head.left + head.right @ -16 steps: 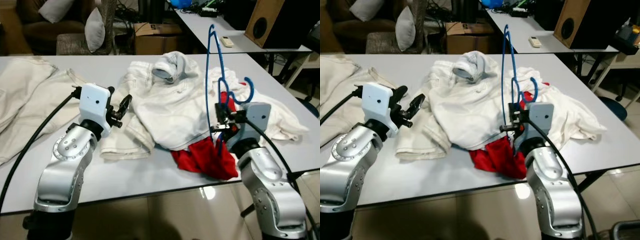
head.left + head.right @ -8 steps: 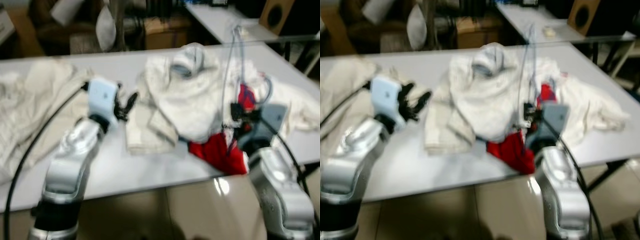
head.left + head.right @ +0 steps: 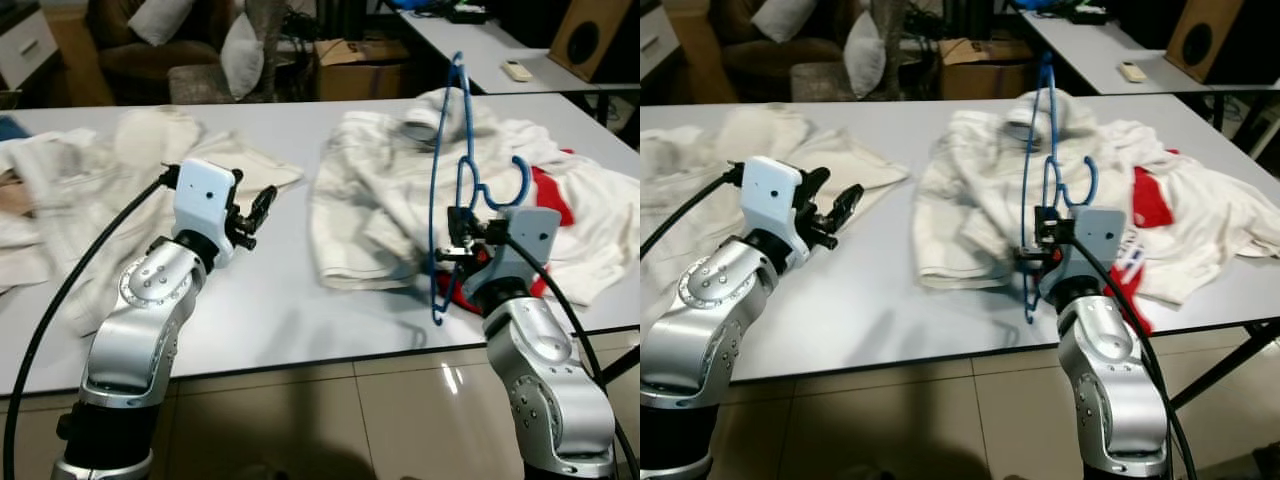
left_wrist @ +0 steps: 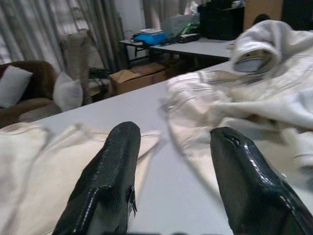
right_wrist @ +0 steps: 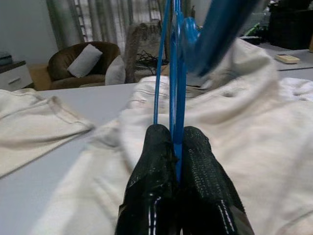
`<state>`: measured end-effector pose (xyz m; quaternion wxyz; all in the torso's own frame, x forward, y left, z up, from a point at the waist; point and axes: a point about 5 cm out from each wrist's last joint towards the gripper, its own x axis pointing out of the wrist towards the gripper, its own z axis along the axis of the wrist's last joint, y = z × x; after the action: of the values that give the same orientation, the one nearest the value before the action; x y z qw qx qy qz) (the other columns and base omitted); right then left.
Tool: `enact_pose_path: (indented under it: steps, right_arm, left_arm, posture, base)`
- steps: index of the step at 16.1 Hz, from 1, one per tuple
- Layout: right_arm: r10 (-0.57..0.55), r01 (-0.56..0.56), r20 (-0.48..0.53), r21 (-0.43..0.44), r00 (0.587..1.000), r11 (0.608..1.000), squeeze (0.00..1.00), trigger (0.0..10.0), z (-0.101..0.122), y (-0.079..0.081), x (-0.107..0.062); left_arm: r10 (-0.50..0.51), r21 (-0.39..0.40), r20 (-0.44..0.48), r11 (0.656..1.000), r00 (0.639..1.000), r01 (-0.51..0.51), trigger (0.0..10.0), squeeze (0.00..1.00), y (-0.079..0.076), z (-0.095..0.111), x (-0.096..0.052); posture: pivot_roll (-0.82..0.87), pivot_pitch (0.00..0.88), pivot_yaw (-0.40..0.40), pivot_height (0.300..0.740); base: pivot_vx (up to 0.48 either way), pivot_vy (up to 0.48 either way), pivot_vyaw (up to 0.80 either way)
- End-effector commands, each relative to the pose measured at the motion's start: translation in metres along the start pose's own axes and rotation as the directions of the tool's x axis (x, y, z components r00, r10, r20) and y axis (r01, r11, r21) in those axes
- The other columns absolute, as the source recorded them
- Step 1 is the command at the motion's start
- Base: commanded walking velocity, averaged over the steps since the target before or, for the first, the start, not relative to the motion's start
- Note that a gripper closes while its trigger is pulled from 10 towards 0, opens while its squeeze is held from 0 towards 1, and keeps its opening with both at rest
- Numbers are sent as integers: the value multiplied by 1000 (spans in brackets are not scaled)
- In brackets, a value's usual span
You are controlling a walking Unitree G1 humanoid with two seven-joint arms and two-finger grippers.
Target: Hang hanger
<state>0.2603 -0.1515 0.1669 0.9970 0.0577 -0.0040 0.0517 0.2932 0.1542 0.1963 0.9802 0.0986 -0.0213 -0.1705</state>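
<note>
From where I stand, the right gripper (image 3: 452, 238) has its two black fingers (image 5: 156, 161) pressed tight on a thin bar of the blue hanger (image 3: 446, 150), which stands almost upright over the near edge of the white table (image 3: 300, 310), its hook end curling just above the gripper. The left gripper (image 3: 258, 212) hovers over bare table with its fingers spread and nothing between them.

I think the main risk is the narrow hold: the tall hanger can swing or turn inside the pinch when the robot walks. Its lower end hangs close to the white clothes (image 3: 370, 190) and the red garment (image 3: 545, 195), so it may catch the cloth and pull it off the table.

I can read no brand, label or writing anywhere.
</note>
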Motion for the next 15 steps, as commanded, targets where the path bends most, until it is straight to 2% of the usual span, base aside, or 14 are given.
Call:
enact_pose_path:
  steps: [1,15]
  right_arm:
    - [3,-3,25,-4,1000,1000,0,10000,5,1,1]
    - [3,-2,30,-5,1000,1000,0,10000,4,2,-1]
  left_arm:
    - [-13,1,14,1000,1000,13,10000,0,-1,4,0]
    - [-21,18,9,1000,1000,21,10000,0,1,3,2]
  posture:
    - [-43,0,13,740]
    - [-53,0,28,740]
  base:
    - [0,315,0]
    - [0,346,0]
